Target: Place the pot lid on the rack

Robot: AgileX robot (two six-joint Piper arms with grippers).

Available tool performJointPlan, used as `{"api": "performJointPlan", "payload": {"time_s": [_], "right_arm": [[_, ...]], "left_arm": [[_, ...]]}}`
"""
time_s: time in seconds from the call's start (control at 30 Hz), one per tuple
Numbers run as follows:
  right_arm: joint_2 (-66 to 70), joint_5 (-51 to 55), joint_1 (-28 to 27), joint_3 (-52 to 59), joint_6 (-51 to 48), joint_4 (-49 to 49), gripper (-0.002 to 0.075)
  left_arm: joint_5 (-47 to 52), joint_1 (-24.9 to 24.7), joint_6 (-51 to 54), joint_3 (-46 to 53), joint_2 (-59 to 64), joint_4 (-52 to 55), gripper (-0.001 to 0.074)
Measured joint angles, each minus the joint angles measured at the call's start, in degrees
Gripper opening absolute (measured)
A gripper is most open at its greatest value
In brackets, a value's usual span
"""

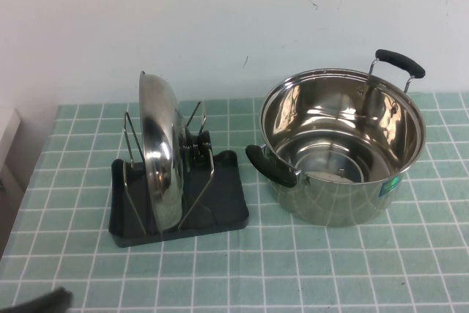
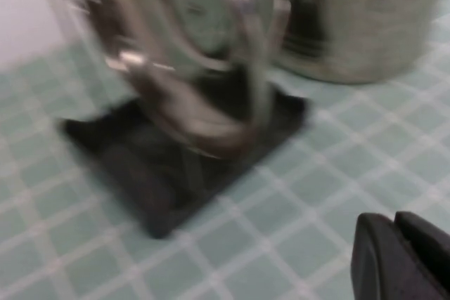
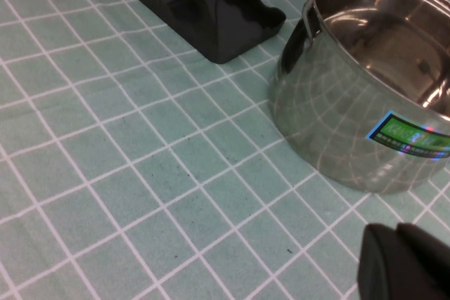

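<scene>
**Colours and patterns on the surface before you**

You see a pale green surface (image 1: 352,269) gridded with white lines; a shiny silver pot lid (image 1: 157,153) with a black knob, standing in a black rack (image 1: 227,203) with silver wire loops; a mirror-bright steel pot (image 1: 344,144) with black handles and a green-and-blue label; a white wall (image 1: 220,20). The left gripper (image 2: 404,258) and right gripper (image 3: 408,261), each low over the surface, are black.
</scene>
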Motion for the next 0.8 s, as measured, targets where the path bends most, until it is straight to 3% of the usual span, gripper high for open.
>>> {"api": "performJointPlan", "payload": {"time_s": [0.13,0.33,0.8], "right_arm": [[0.0,0.07,0.0,0.0,0.0,0.0,-0.0001],[0.0,0.12,0.0,0.0,0.0,0.0,-0.0001],[0.0,0.63,0.0,0.0,0.0,0.11,-0.0001]], "left_arm": [[-5.83,5.4,-9.48,4.27,-4.94,8.77,-0.0001],[-6.7,12.78,-16.33,11.26,-13.21,13.85,-0.0001],[-1.77,13.84,-25.48,12.62,-16.22,16.13,-0.0001]]}}
